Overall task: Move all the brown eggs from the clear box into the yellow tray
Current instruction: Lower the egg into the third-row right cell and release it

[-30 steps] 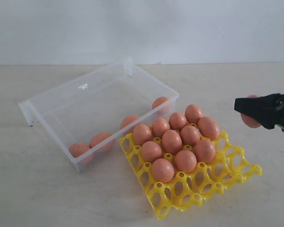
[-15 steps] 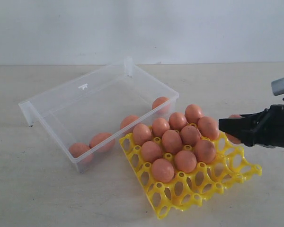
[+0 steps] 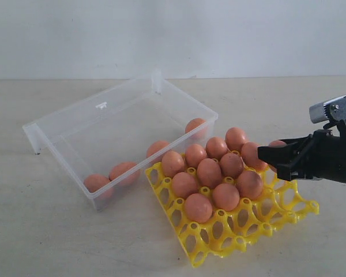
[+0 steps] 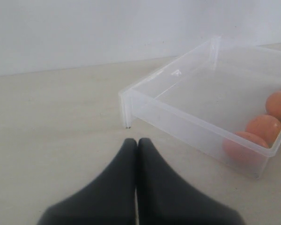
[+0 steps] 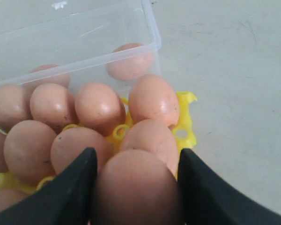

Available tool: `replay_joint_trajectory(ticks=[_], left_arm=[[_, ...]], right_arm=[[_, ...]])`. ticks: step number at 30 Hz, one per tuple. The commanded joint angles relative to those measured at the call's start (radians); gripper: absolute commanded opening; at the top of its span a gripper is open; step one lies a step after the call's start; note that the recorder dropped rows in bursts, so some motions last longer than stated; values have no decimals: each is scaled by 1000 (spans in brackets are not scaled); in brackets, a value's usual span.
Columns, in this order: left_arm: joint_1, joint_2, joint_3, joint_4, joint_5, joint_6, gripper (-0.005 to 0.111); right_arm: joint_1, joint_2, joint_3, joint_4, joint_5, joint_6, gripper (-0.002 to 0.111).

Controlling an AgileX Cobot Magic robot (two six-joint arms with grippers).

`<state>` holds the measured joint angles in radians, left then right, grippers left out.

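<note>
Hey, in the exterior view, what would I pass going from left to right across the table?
Clear box → yellow tray → right gripper, holding a brown egg.

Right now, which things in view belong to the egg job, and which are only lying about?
Part of the job: brown eggs, some in the clear box, others in the yellow tray; right gripper, closed on one egg by the tray.
Not in use: left gripper, shut, near the box; the table.

Closed end effector [image 4: 136, 141] faces clear box [image 4: 187, 123] corner.
</note>
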<state>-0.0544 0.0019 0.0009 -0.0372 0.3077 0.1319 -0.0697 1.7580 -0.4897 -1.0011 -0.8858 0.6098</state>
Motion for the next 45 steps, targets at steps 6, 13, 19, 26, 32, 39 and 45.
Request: replay_joint_trajectory(ticks=[6, 13, 19, 26, 32, 39, 45], left_arm=[[3, -2, -1, 2, -4, 0, -4], [3, -2, -1, 2, -4, 0, -4], [3, -2, -1, 2, -4, 0, -4], [3, -2, -1, 2, -4, 0, -4], [3, -2, -1, 2, -4, 0, -4], [3, -2, -1, 2, -4, 0, -4], [3, -2, -1, 2, -4, 0, -4]], right_arm=[[12, -1, -2, -11, 58, -17, 10], [12, -1, -2, -12, 58, -17, 35], [12, -1, -2, -12, 44, -10, 51], [12, -1, -2, -12, 29, 33, 53], [12, -1, -2, 11, 20, 35, 53], [10, -3, -2, 15, -138, 128, 53], [23, -19, -11, 38, -335, 313, 51]])
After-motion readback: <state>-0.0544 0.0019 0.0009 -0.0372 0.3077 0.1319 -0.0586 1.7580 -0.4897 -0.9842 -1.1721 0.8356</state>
